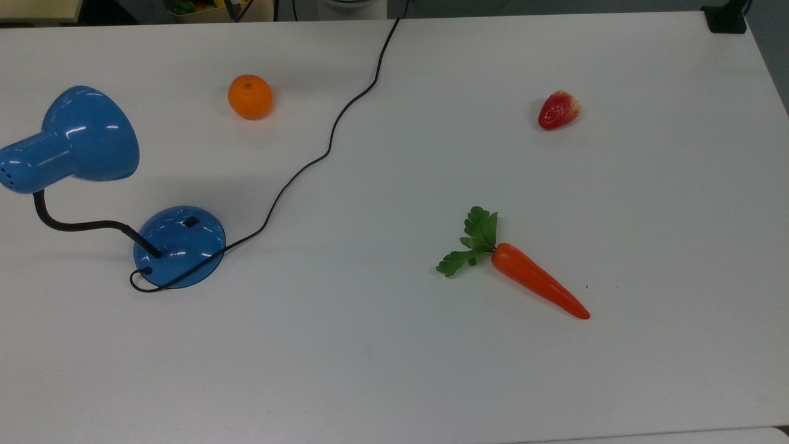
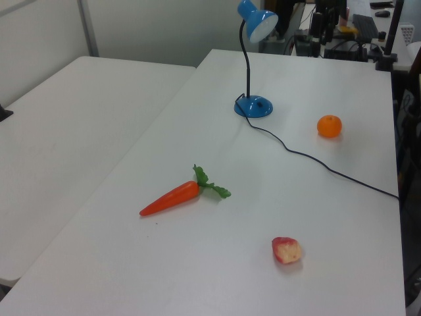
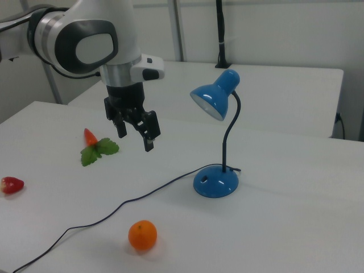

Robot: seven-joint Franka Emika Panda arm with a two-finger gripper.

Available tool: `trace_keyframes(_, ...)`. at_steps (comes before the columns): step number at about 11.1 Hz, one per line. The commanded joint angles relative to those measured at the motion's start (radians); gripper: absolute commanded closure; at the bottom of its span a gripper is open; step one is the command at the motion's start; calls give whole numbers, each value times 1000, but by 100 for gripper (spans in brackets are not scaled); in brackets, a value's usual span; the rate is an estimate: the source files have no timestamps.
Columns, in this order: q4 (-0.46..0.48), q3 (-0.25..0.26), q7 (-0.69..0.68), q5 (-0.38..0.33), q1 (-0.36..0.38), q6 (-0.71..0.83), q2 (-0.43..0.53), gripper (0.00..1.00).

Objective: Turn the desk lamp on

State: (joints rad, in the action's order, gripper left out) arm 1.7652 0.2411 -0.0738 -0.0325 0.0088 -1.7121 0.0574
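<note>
The desk lamp is glossy blue, with a bell shade (image 1: 86,135) on a black gooseneck and a round domed base (image 1: 180,245) that carries a small black switch (image 1: 191,221). It stands at the top view's left, at the far end of the table in the left view (image 2: 254,105), and right of centre in the right view (image 3: 216,181). Its shade (image 3: 211,100) looks unlit. My gripper (image 3: 135,135) hangs open in the air, above the table and off to the right view's left of the lamp, touching nothing.
A black cord (image 1: 333,132) snakes from the lamp base to the table's far edge. An orange (image 1: 250,97), a strawberry (image 1: 558,110) and a carrot (image 1: 536,280) with green leaves lie on the white table (image 1: 394,370). A second table (image 2: 72,125) adjoins in the left view.
</note>
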Motion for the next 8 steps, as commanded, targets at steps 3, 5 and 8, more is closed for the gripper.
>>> trace_keyframes(3,-13,7,-3,3,3,16,-1,0)
trace_keyframes(5,-13,6,25,-3,3,16,-1,0)
trace_keyframes(8,-13,7,22,-7,0,17,-2,0)
